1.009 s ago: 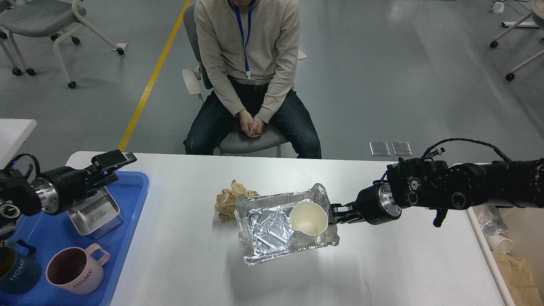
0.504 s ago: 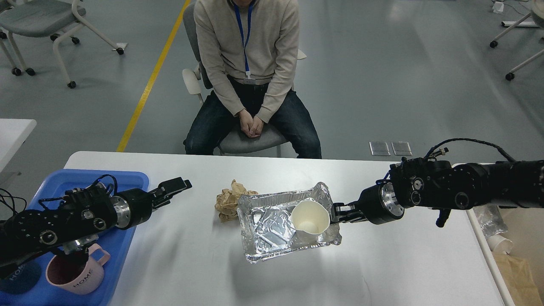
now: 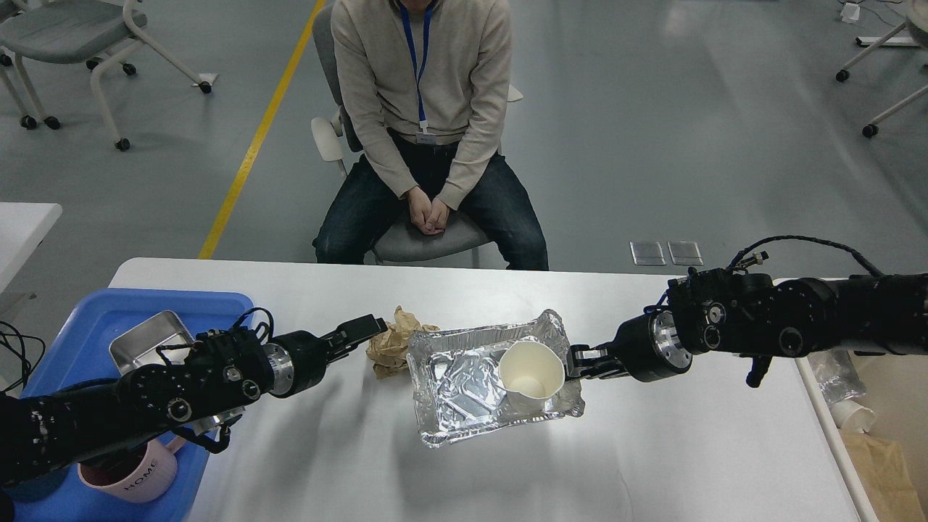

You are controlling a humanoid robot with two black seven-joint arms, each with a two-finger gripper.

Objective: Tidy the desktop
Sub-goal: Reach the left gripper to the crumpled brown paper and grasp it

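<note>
The desktop, a wide white surface with rounded corners and a faint gloss, is filling the lower half of the frame, carrying a foil tray with a paper cup at center and crumpled brown paper just left of it. The right gripper is pinching the tray's right rim with clenched jaws. The left gripper is reaching beside the paper, and I cannot tell how its jaws stand.

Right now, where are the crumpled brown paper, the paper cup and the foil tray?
crumpled brown paper [image 3: 388, 346], head view, middle of the wad.
paper cup [image 3: 530, 372], head view, inside wall.
foil tray [image 3: 457, 388], head view, bare floor.
</note>
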